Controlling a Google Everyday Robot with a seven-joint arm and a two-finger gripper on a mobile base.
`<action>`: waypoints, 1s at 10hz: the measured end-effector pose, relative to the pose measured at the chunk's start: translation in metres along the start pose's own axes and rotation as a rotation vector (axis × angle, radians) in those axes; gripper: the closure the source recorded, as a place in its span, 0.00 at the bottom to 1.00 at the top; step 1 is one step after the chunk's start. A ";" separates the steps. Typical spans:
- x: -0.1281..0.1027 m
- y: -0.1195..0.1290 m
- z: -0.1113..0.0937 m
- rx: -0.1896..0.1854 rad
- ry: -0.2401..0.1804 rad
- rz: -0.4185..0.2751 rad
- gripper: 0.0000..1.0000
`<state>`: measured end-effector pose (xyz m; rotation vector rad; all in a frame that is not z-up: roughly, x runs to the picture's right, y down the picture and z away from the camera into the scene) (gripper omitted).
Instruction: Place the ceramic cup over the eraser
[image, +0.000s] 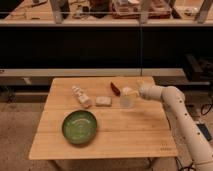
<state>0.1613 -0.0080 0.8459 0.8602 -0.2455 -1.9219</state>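
One wooden table (105, 135) of pale planks fills the middle of the camera view, set on a speckled, gritty-looking floor (20, 130). Behind it a long dark counter front (75, 50) runs across the room, with a lighter shelf edge along its base and a cluttered worktop (100, 12) above, where the things lying about are too blurred to be named.

A white arm (182, 120) is reached in from the lower right, bent at the elbow, and its gripper (131, 93) is placed over the right half of the table, near the far edge. The ceramic cup (126, 100) is seen at the gripper's tip, small and white, just above or on the boards; which of the two cannot be told. Whether the cup is pinched between the fingers, which are spread wide, cannot be told either.

The eraser cannot be made out; nothing slim and black is visible near the cup.

A dark red oblong thing (114, 88) is laid just left of the gripper, close to the table's far edge. Further left, a pale rectangular block (103, 101) is set flat on the boards, and beside it a white bottle-like figure (81, 97) is laid on its side, slanting. A green bowl (79, 127) is stood nearer the front, on the left half, well apart from the cup.
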 end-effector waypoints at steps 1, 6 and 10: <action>0.000 0.001 0.000 -0.002 0.000 0.001 0.20; -0.011 0.021 -0.026 -0.005 0.002 0.003 0.25; -0.012 0.023 -0.027 -0.002 0.002 0.002 0.29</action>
